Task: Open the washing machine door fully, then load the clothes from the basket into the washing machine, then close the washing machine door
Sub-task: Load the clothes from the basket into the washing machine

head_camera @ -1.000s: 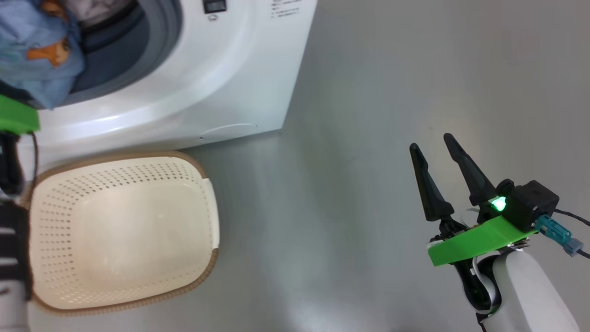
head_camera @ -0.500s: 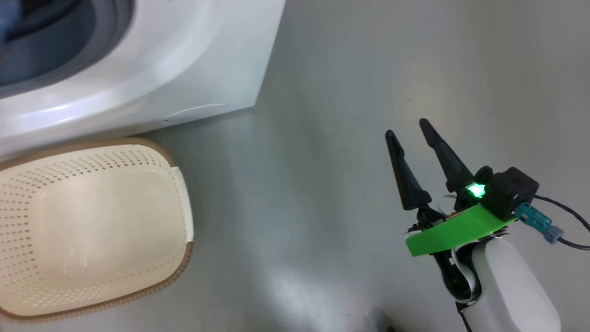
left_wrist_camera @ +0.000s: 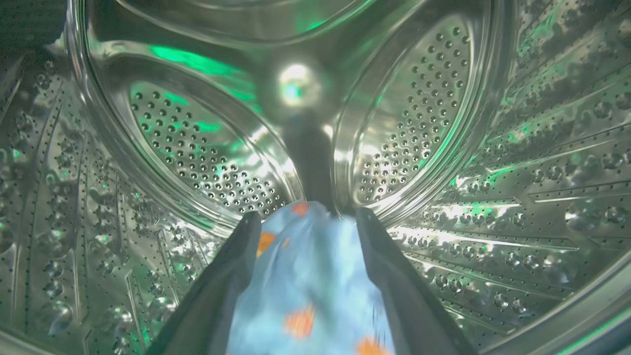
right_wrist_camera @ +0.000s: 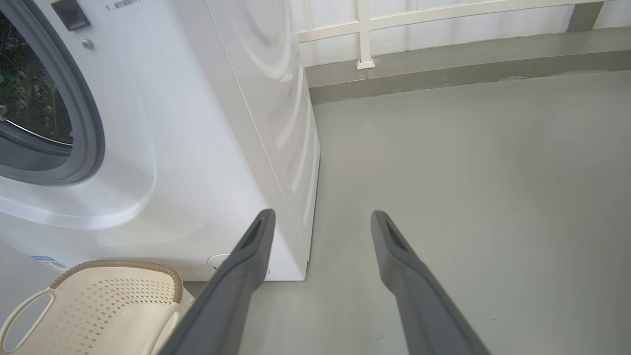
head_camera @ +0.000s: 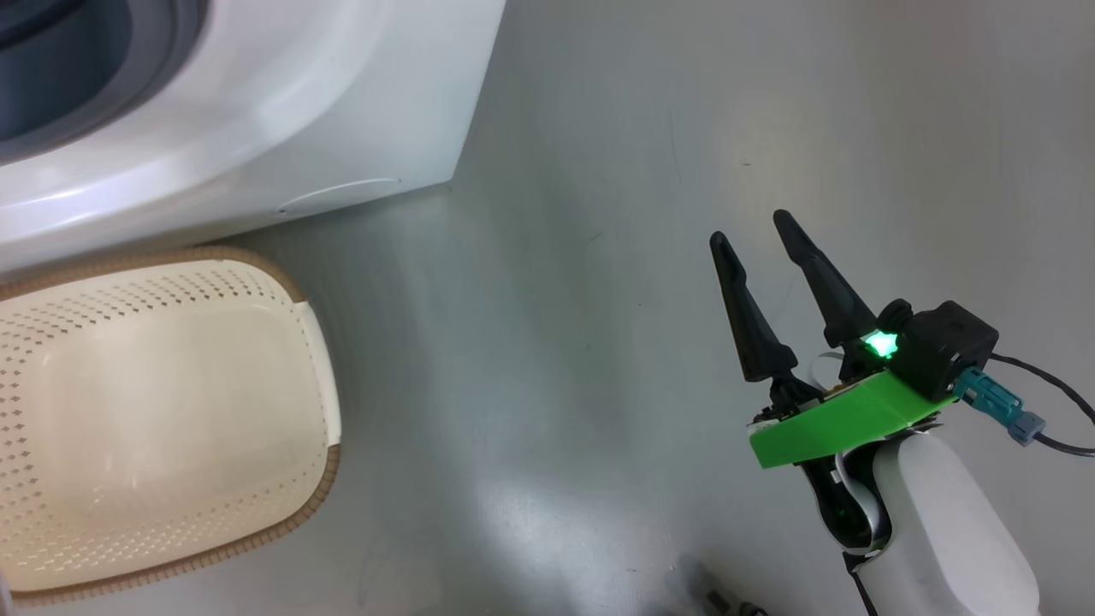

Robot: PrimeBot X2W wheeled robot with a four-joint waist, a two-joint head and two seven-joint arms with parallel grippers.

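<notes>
In the left wrist view my left gripper (left_wrist_camera: 306, 214) is deep inside the washing machine's steel drum (left_wrist_camera: 197, 158). Its fingers stand wide apart, open, with the light blue, orange-printed clothes (left_wrist_camera: 310, 286) lying blurred between them. The white washing machine (head_camera: 257, 111) fills the head view's upper left, its grey seal at the corner; the door is out of view. Below it stands the cream basket (head_camera: 329, 479), with nothing inside. My right gripper (head_camera: 750, 229) hangs open over bare floor at the right, well clear of the machine (right_wrist_camera: 197, 148) and the basket (right_wrist_camera: 123, 291).
Grey floor (head_camera: 599, 342) stretches to the right of the machine. In the right wrist view, a white railing (right_wrist_camera: 365, 34) on a low kerb runs along the far wall. A small dark object (head_camera: 719, 599) lies at the head view's bottom edge.
The head camera has swung, shifting the picture left. The blue garment and green left wrist seen at the drum mouth a second ago have left the head view. The right gripper holds its pose.
</notes>
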